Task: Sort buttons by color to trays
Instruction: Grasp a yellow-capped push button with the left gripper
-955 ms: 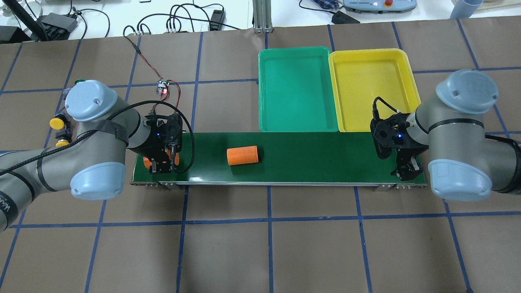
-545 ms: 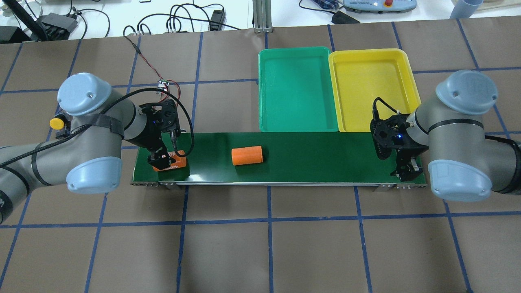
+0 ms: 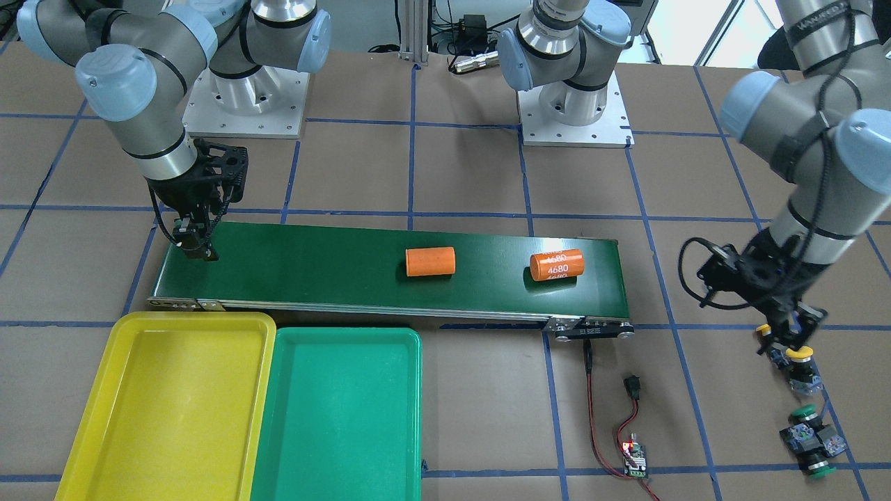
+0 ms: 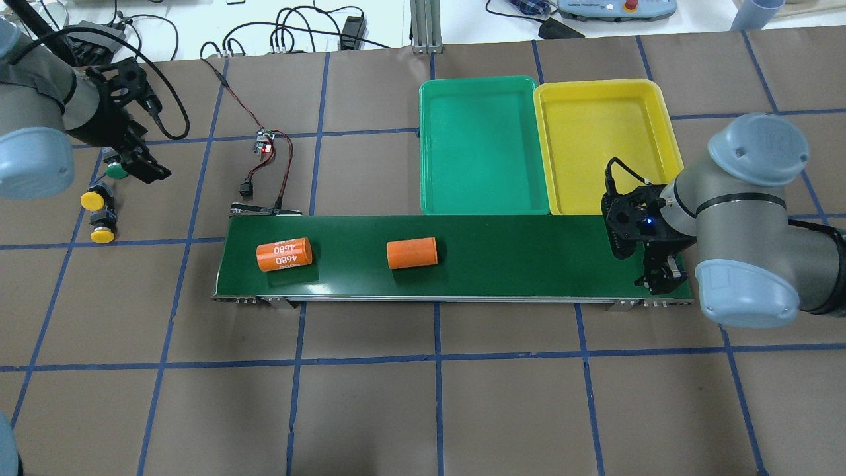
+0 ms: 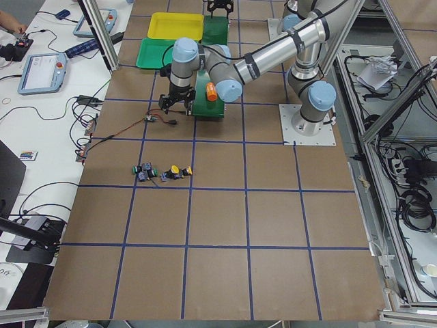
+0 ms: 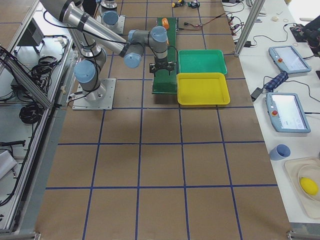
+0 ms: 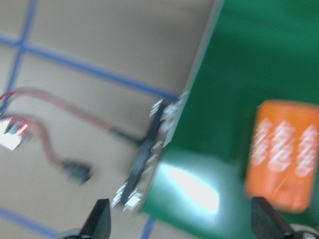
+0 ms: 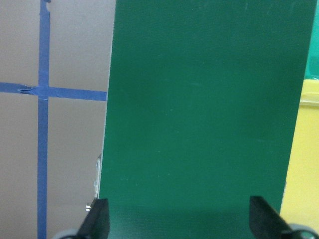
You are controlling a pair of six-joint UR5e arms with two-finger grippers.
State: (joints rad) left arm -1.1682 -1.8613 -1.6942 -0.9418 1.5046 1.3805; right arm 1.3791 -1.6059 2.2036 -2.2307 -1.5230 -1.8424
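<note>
Left tool [image 4: 148,170], jaws spread wide and empty, hangs near the four buttons [image 4: 93,199] clustered at the counter's [image 4: 396,396] left end; right tool [image 4: 661,280], equally open and empty, hovers well apart beside the trays [image 4: 598,83].

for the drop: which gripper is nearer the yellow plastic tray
Right. Right gripper hangs over the green belt beside the yellow tray; left gripper is beyond the belt's other end, by the buttons.

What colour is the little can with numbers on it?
The can is orange with white 4680 print, clearest in the exterior front-facing view.
</note>
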